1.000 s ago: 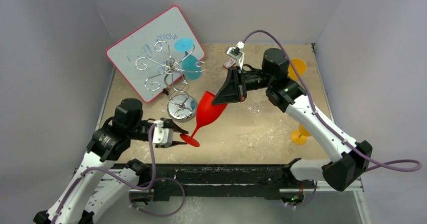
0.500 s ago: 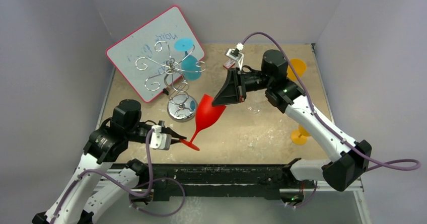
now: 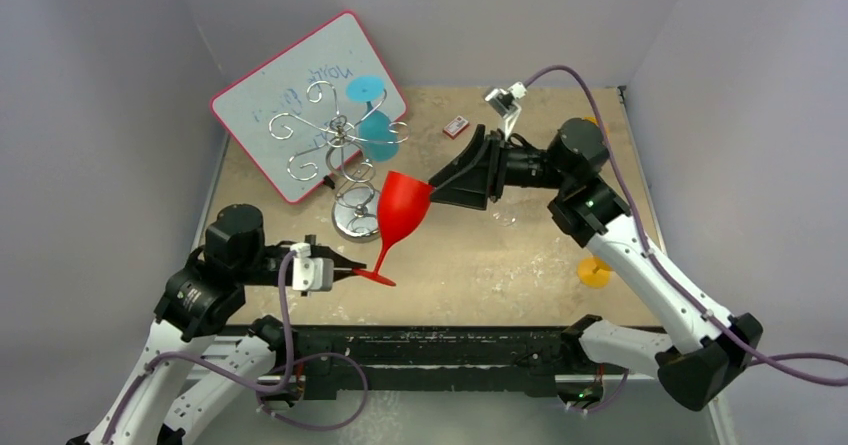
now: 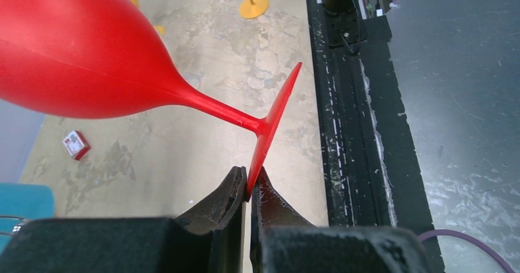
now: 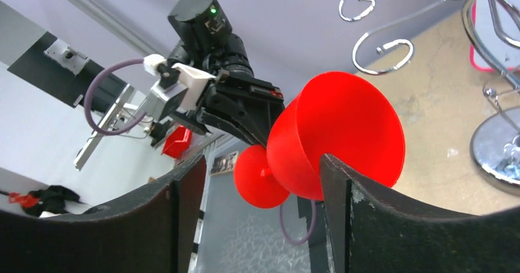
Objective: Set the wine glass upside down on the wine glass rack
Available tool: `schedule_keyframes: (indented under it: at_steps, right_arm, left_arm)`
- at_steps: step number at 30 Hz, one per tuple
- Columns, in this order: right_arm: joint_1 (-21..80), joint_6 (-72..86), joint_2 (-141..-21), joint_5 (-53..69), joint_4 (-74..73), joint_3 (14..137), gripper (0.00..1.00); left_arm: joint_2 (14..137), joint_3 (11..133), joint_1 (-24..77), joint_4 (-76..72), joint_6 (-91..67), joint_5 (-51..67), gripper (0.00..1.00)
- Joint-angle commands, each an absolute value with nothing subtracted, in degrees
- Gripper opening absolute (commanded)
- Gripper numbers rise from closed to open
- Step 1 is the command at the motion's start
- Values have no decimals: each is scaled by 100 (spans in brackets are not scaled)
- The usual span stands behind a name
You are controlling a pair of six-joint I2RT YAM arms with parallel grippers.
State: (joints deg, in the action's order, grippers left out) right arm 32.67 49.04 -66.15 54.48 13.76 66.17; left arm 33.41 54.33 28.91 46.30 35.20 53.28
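Note:
The red wine glass (image 3: 403, 205) hangs tilted above the table, bowl up and away, foot toward the near edge. My left gripper (image 3: 352, 272) is shut on the rim of its foot (image 4: 276, 116), pinching the thin disc between both fingertips (image 4: 250, 187). My right gripper (image 3: 440, 190) is open just right of the bowl's mouth (image 5: 343, 132), with the bowl's rim still between its fingers (image 5: 263, 159). The wine glass rack (image 3: 340, 140), silver wire with curled arms, stands on its round shiny base (image 3: 360, 223) directly left of the bowl. A teal glass (image 3: 378, 130) hangs on it.
A pink-framed whiteboard (image 3: 290, 85) leans behind the rack. An orange glass (image 3: 594, 270) stands at the right, under my right arm. A small red-and-white box (image 3: 457, 125) lies at the back. The black rail (image 4: 349, 101) runs along the near table edge.
My right gripper has opened around the bowl's rim. My left gripper has shut on the foot. The glass now stands steeper.

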Motion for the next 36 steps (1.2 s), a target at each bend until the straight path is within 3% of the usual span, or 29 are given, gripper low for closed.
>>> schedule_keyframes:
  at_steps: [1,7,19,27,36]
  right_arm:
    - [3261,4819,-6163,4876,1814,6528,73]
    - [3264,4622,-5852,4549,1740,6452,86]
    - [3265,4100,-5394,4157,1434,6442,87]
    - [3265,3835,-5219,4013,1115,6444,87]
    - [3265,3753,-5052,3995,981,6272,88]
  left_arm:
    - [3250,5699,2883,4023,3131,5102,0]
    - [3280,5804,2883,3988,3146,5197,0]
    - [3391,6142,2883,3249,2635,4944,0]
    - [3375,6194,2883,1643,1317,3090,0]
    - [4428,7502,2883,1783,594,779,0]
